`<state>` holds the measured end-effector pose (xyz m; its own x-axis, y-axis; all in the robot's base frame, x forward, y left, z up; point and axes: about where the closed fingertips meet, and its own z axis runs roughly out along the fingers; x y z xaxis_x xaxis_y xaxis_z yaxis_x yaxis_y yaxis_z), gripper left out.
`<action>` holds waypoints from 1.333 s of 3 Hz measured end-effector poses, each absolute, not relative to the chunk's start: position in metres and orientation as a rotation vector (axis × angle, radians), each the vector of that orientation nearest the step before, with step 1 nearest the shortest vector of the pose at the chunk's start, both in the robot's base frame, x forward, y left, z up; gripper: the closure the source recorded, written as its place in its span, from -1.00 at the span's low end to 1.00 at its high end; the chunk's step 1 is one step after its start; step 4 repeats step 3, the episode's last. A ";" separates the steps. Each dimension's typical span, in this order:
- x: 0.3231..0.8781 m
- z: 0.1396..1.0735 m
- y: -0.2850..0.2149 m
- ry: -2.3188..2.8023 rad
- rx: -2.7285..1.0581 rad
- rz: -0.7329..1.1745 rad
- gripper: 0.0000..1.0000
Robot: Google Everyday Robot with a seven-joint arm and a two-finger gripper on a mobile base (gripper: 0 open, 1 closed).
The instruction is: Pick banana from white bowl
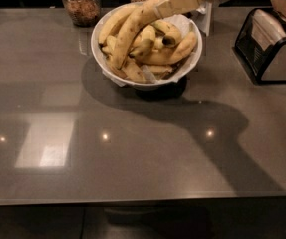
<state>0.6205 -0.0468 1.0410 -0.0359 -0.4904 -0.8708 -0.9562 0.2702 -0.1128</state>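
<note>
Grey glossy countertop (132, 158) under dim light. At its far side the gripper (180, 1) hangs over the back rim of the white bowl (98, 63), pale fingers clamped on the upper end of the banana (130, 31). From the gripper the banana slants down and leftward, its lower tip among other bananas in the bowl. A glass jar (81, 3) stands left of the gripper, and a black holder (269, 44) sits to its right.

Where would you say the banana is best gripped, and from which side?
Grip the upper end of the banana, which lies atop the pile in the bowl with that end free near the far rim. Come from above there, where the gripper sits.
</note>
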 end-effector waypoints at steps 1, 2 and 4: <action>0.587 1.045 -0.066 1.666 -1.318 0.711 1.00; 0.553 1.049 -0.084 1.667 -1.295 0.755 1.00; 0.521 1.057 -0.094 1.637 -1.315 0.805 1.00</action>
